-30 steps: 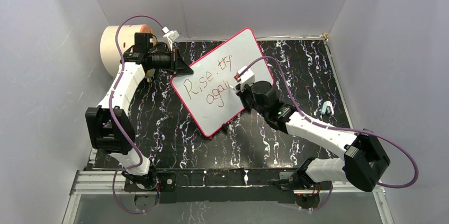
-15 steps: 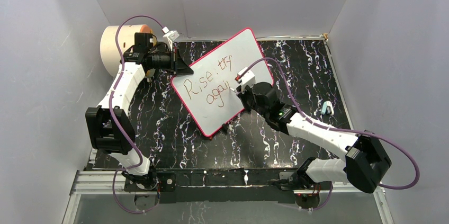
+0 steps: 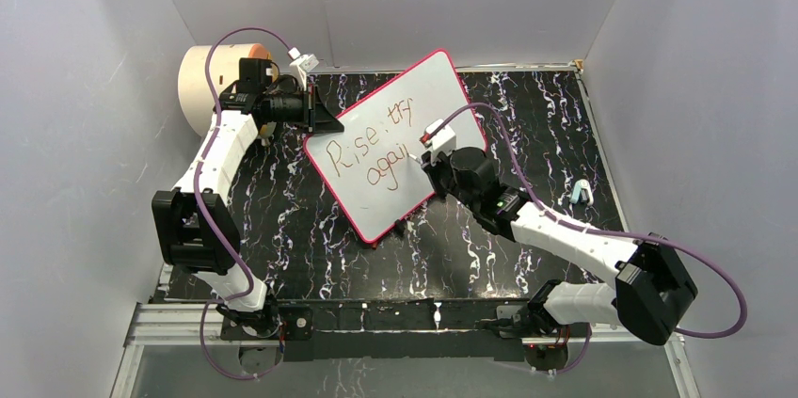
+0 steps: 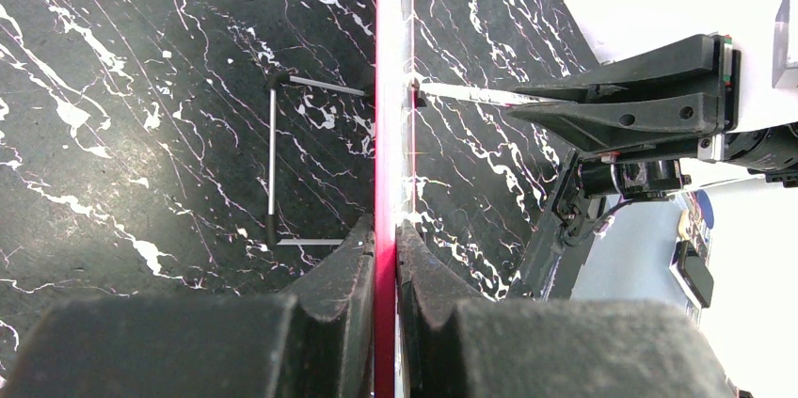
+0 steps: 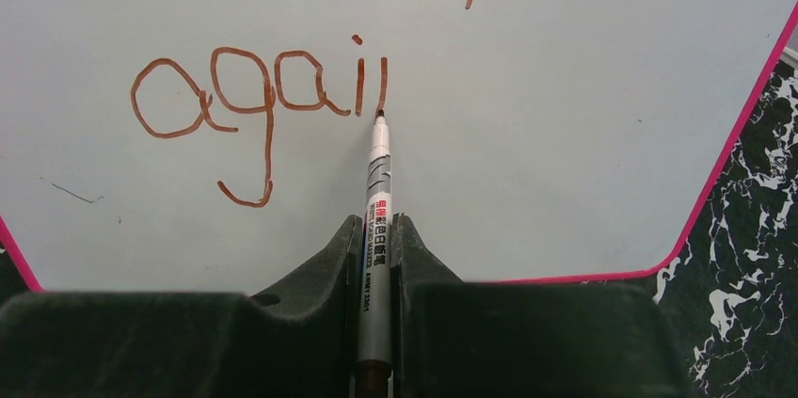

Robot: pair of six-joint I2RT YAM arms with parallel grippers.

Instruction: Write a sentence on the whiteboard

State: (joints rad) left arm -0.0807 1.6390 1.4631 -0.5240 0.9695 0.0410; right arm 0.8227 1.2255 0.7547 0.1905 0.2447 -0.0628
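The whiteboard (image 3: 435, 87), white with a pink-red rim, stands tilted on the black table. The sentence (image 3: 375, 149) reads "Rise: try" over "agai" and one more stroke. My left gripper (image 3: 327, 118) is shut on the board's left edge; in the left wrist view the rim (image 4: 386, 87) runs edge-on between the jaws of that gripper (image 4: 386, 240). My right gripper (image 3: 421, 159) is shut on a grey marker (image 5: 376, 200). Its tip touches the board (image 5: 565, 116) at the foot of the fresh stroke after "agai" (image 5: 245, 97). The right gripper (image 5: 376, 229) clamps the marker's barrel.
A cream cylinder with an orange face (image 3: 209, 83) stands at the back left behind the left arm. A small light blue object (image 3: 581, 193) lies on the marbled table (image 3: 536, 125) at the right. The board's wire foot (image 4: 273, 163) rests on the table. Grey walls enclose the table.
My right gripper has shifted slightly on the board with the marker, at the end of the lower line. The left arm and the board have not moved.
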